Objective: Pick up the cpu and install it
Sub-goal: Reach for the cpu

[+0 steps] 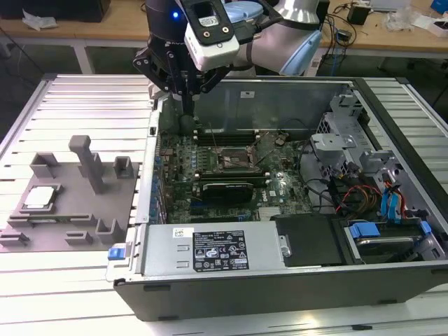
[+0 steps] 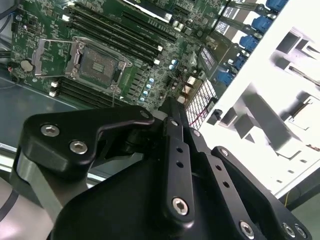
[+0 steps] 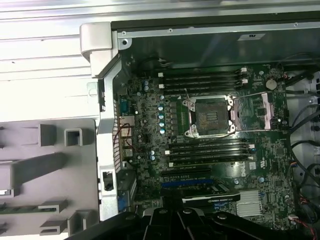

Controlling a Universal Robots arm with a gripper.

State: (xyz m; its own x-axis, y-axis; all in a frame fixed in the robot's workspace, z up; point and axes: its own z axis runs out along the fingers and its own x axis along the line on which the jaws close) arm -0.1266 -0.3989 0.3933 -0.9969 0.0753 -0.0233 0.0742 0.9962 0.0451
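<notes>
One small cpu (image 1: 40, 198) lies on the grey tray (image 1: 77, 210) at the exterior view's left, well apart from the gripper (image 1: 189, 110) (fingers pressed together, holding nothing), which hangs over a corner of the open computer case (image 1: 280, 283).

a ribbed grey metal table (image 1: 84, 105) spans the foreground. behind it stand light wooden benches (image 1: 112, 31) on white legs, strewn with cables (image 1: 343, 31) and crumpled white paper (image 1: 38, 19). the light is bright, even.
</notes>
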